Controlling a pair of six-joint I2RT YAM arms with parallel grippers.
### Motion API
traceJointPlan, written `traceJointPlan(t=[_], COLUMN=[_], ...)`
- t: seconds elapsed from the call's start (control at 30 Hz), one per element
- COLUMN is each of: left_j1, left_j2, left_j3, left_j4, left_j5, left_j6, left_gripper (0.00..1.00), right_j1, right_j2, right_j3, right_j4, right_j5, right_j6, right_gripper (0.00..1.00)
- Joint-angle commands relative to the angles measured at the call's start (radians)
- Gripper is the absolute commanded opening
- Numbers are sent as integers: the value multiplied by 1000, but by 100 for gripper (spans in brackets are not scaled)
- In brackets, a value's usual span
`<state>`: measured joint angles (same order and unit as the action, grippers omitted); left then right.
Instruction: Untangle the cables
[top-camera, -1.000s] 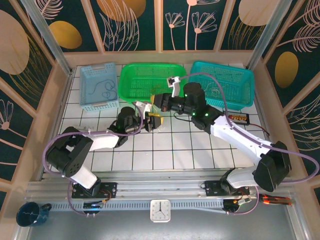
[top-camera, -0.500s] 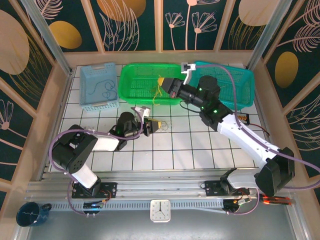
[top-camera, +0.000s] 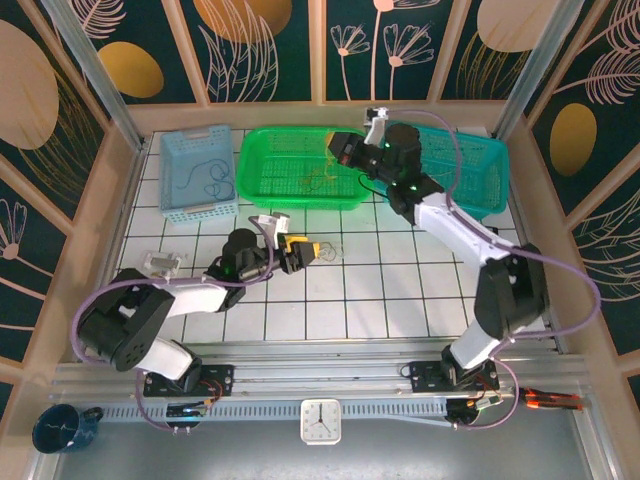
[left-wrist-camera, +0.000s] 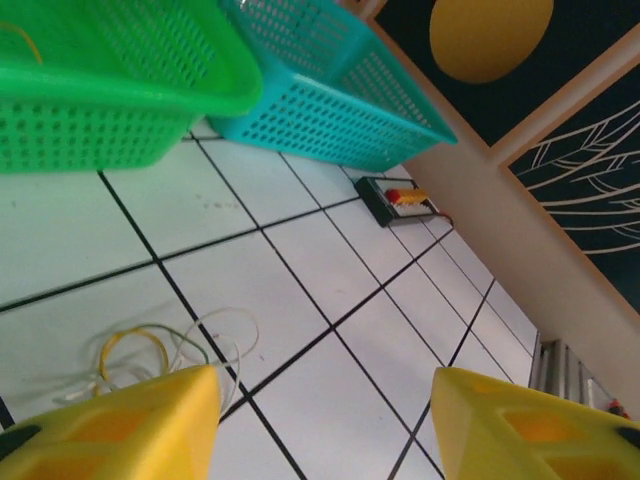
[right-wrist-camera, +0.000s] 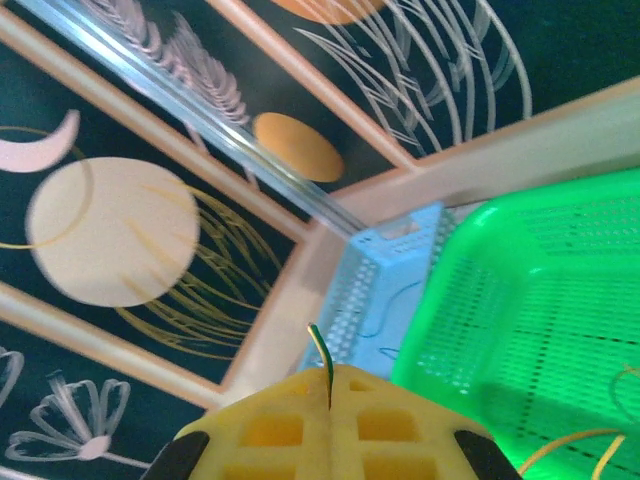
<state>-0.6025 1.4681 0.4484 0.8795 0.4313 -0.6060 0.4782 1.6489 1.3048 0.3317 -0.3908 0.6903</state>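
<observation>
R gripper (top-camera: 334, 147) has swung further over green basket (top-camera: 255, 195), jaws pinched on wire end (right-wrist-camera: 321, 358). L gripper (top-camera: 308, 250) has reopened, fingers apart, holding nothing; cable loops (left-wrist-camera: 165, 350) on tile just ahead, by its left finger.

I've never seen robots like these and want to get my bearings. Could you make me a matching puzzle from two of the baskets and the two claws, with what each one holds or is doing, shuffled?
Things:
1. light blue basket
2. green basket
3. left gripper
4. right gripper

States:
a. shut on the end of a thin cable
b. has a dark cable inside
c. open over the white tiles, beside loops of pale cables
d. has a tan-gold cable lying inside

Pairs: 1-b, 2-d, 3-c, 4-a
</observation>
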Motion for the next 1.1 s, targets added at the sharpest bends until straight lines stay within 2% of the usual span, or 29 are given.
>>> traceJointPlan(t=[0.0, 0.2, 0.23, 0.3, 0.4, 0.47, 0.7, 0.87, 1.07], left_j1=[-4, -2, -2, -2, -2, -1, -1, 1, 2], left_j2=[-64, -173, -190, -219, -246, -250, -234, -216, -173], left_j3=[-23, -52, -55, -61, -58, -49, -35, -31, -11], left_j4=[-33, -98, -106, -120, -148, -168, -176, -177, -177], left_j5=[-56, -166, -186, -213, -237, -242, -249, -256, -225], left_j6=[-16, -54, -58, -66, -78, -88, -149, -179, -186], left_gripper=[68, 93, 97, 99, 99, 99, 99, 99, 99], right_j1=[-13, -22, -23, -23, -28, -27, -27, -24, -7], right_j2=[103, 331, 371, 441, 529, 538, 362, 181, -44], right_j3=[89, 277, 323, 410, 530, 549, 350, 136, -150], right_j4=[-30, -71, -85, -132, -212, -230, -147, -105, -98], right_j5=[32, 19, 6, -6, -52, -71, -83, -86, -27], right_j6=[-55, -50, -53, -67, -88, -98, -106, -115, -143], right_gripper=[0, 0, 3, 16, 41, 47, 49, 48, 47])
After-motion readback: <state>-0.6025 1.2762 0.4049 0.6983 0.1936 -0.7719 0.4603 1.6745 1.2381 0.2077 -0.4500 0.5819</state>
